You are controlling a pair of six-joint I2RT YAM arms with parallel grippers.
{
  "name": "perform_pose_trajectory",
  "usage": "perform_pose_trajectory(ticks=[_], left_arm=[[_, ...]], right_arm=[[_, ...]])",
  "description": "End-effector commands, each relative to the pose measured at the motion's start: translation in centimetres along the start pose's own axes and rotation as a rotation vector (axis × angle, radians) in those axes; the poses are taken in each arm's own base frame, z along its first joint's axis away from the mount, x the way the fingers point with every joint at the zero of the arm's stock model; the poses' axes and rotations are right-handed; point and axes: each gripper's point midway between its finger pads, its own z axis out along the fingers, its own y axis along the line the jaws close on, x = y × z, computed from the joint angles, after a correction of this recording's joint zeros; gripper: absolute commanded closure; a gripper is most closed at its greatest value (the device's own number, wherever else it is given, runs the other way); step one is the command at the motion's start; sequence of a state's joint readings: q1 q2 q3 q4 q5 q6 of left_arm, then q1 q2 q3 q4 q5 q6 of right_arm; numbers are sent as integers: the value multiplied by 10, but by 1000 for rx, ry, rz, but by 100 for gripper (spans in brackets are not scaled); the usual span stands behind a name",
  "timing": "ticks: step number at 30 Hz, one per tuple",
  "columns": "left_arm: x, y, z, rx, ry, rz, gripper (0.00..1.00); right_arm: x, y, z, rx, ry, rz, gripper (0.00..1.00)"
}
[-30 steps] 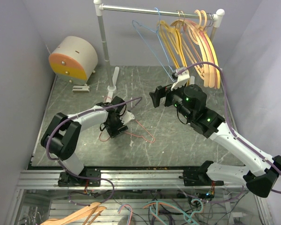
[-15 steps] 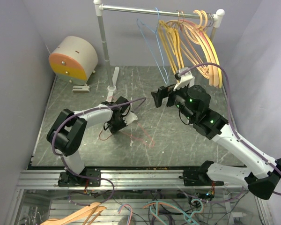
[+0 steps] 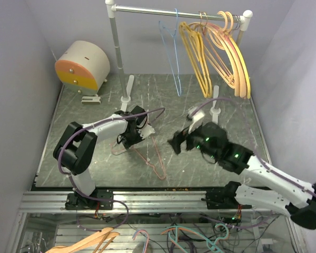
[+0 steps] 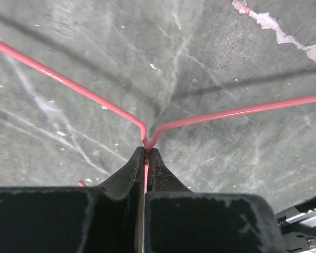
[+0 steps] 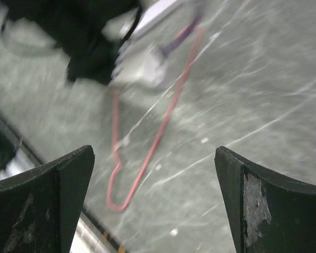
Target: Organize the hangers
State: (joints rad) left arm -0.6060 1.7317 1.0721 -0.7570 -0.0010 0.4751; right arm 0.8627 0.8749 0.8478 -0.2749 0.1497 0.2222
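Note:
A thin red wire hanger [image 3: 159, 164] lies on the grey table. My left gripper [image 3: 126, 139] is shut on it. In the left wrist view the jaws [image 4: 146, 153] pinch the hanger [image 4: 210, 116] at its neck, where the two shoulders meet. My right gripper [image 3: 176, 143] hovers open mid-table, right of the hanger, holding nothing. Its wrist view shows the gripper [image 5: 154, 152] with its fingers wide apart above the red hanger [image 5: 163, 121]. On the rail [image 3: 147, 9] hang a blue wire hanger [image 3: 171, 58], yellow hangers [image 3: 197, 58] and peach ones [image 3: 234, 58].
A round cream and orange box [image 3: 81, 64] sits at the back left. The rail's left post [image 3: 116, 42] and white feet [image 3: 127, 89] [image 3: 216, 108] stand on the table. Walls close in on both sides. More hangers [image 3: 95, 240] lie below the front edge.
My left gripper has closed on the red hanger's neck, and the hanger has swung round on the table. My right arm has drawn back from the rail toward the table's middle.

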Motion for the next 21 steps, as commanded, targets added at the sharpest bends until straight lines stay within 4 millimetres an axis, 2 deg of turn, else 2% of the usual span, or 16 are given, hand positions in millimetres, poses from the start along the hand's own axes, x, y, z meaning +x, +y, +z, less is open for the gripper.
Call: perform_pose_trajectory(ticks=[1,4,7,16,18,21], left_arm=[[-19,8,-42,-17,-51,12,93],[-26,12,-58,-27,-69,16,93],[-30,14,-67,-36,-77,24,93],[-29,11,-73,-36,-79,44,93],[-29,10,-74,-36,-79,47,93],[-31,8,-76,-32,-82,55,93]], right_arm=[[58,57,0,-97,105,-107,0],[94,89,-4,-128,97,-267,0],[112,108,-10,-138,17,-406,0],[120,94,22,83,-11,-680,0],[123,98,31,98,6,-740,0],[138,106,47,85,59,-799,0]])
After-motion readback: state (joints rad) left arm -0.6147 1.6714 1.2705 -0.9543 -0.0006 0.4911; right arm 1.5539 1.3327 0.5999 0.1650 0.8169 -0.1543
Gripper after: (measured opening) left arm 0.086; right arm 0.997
